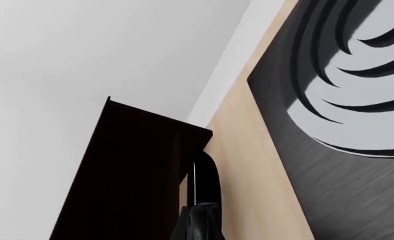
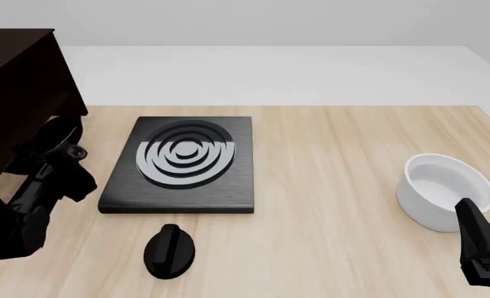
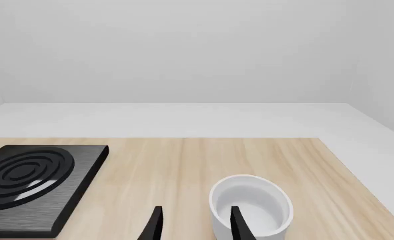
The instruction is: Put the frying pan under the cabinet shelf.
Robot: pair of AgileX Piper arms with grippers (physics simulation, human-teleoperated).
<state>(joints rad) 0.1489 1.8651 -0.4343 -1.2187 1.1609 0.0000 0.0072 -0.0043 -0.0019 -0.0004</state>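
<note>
The dark brown cabinet shelf [image 2: 19, 93] stands at the table's far left, and its side fills only the lower left part of the left wrist view [image 1: 130, 170]. The black frying pan [image 2: 56, 135] sits at the cabinet's lower edge, most of it hidden in the dark. Its thin handle [image 1: 208, 175] runs from my left gripper [image 1: 198, 222] toward the cabinet's low gap. That left gripper [image 2: 54, 162] is shut on the handle. My right gripper [image 3: 195, 225] is open and empty near the front right table edge [image 2: 477, 236], just in front of the white bowl.
A flat black stove plate [image 2: 187, 162] with grey rings lies right of the cabinet [image 1: 343, 125] [image 3: 33, 185]. A small black knob [image 2: 170, 249] lies in front of it. The white bowl [image 2: 443, 186] [image 3: 250, 205] stands at the right.
</note>
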